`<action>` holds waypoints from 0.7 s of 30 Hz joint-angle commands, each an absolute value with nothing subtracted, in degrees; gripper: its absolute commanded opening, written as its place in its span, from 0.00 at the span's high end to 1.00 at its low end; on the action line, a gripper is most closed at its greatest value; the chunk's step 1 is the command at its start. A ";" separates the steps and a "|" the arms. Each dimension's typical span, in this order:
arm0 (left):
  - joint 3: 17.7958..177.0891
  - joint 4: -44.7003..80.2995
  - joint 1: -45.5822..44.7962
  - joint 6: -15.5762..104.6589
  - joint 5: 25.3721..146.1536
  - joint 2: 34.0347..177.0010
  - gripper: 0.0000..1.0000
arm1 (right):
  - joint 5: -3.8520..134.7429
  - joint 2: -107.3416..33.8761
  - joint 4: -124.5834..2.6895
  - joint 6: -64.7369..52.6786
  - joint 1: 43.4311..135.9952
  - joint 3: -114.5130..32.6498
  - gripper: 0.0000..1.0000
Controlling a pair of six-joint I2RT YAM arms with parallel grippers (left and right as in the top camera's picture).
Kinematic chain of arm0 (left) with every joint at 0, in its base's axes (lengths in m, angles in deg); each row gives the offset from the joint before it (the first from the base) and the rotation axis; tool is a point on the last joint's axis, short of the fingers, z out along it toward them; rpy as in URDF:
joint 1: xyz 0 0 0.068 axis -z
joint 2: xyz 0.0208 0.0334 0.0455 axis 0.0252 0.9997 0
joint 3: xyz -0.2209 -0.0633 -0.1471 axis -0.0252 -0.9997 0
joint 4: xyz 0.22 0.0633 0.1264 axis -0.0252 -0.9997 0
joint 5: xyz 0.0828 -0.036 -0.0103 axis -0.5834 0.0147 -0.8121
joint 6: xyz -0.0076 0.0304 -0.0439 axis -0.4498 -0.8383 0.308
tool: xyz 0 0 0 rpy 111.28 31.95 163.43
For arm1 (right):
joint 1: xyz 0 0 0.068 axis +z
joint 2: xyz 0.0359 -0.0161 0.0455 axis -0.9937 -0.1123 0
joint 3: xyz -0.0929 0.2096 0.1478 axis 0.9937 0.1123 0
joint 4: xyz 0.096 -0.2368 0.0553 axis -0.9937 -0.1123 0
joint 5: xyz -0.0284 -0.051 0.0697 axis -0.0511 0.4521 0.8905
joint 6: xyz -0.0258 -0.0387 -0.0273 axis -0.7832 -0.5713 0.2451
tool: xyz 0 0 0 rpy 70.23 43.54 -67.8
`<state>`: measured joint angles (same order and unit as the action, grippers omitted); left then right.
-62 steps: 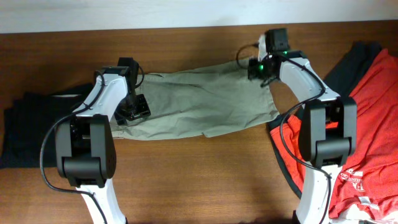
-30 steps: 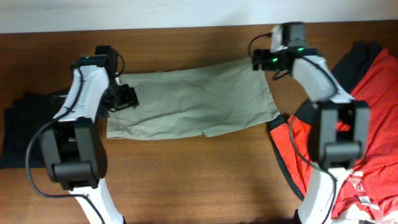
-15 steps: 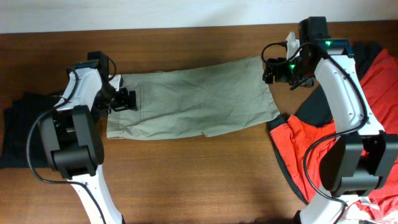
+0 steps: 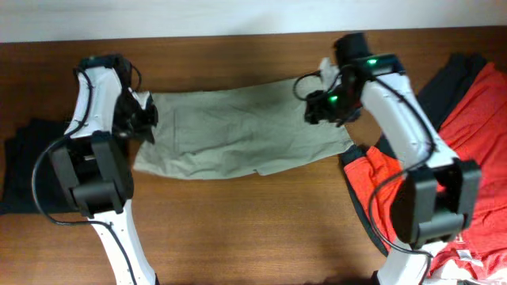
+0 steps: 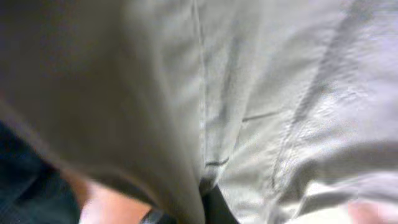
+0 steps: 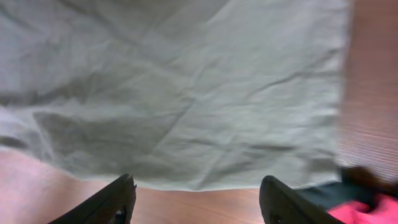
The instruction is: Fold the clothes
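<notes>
The khaki trousers point(image 4: 245, 127) lie spread flat across the middle of the table. My left gripper point(image 4: 144, 117) is at their left end, shut on a pinch of the khaki cloth. In the left wrist view, blurred khaki fabric point(image 5: 280, 93) fills the frame and runs down into the jaws. My right gripper point(image 4: 321, 107) hovers over the trousers' right end. It is open, and its dark fingers point(image 6: 121, 199) straddle the cloth's near edge point(image 6: 186, 81) with bare wood between them.
A red printed T-shirt point(image 4: 467, 134) lies on dark garments point(image 4: 444, 79) at the table's right end, close to the trousers. A dark garment point(image 4: 32, 158) lies at the far left. Bare wooden table point(image 4: 238, 229) runs along the front.
My left gripper has shut on the trousers' left edge, which now bunches up at it. The right arm has risen and shifted toward the front over the trousers' right end, its jaws narrowing.
</notes>
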<state>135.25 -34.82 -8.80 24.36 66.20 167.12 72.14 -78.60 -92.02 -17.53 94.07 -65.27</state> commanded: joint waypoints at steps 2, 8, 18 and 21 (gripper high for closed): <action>151.84 -44.74 -8.69 23.90 70.00 166.60 1.00 | 81.19 -86.99 -84.93 -18.01 102.38 -64.07 0.39; 152.85 -44.72 -8.32 23.88 73.00 163.56 1.00 | 82.55 -96.70 -69.96 -15.08 115.82 -64.07 0.45; 152.13 -43.19 5.69 25.62 71.75 151.52 1.00 | 78.44 -95.54 -75.95 -18.07 115.62 -69.77 0.35; 151.41 -39.52 8.38 26.41 71.71 152.04 1.00 | 69.76 -89.42 -87.40 -18.27 105.72 -75.76 0.23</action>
<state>151.58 -41.27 6.98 25.08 71.45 151.73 77.00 -95.43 -83.84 -17.31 111.89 -71.89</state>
